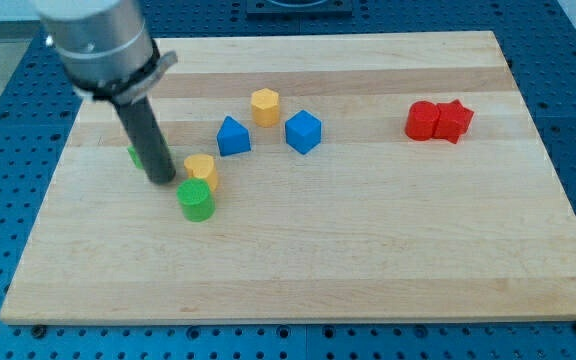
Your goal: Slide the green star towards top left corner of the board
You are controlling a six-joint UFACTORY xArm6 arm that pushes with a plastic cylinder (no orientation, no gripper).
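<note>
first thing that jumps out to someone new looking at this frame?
Probably the big grey arm at the view's top left, its dark rod ending in my tip on the wooden board. It mostly hides a green block behind it, with a yellow block and a green cylinder just to its right. Next, two touching red blocks stand alone at the right.

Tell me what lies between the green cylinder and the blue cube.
In the camera view, between green cylinder and blue cube: a yellow block touching the cylinder, then a blue triangular block.
</note>
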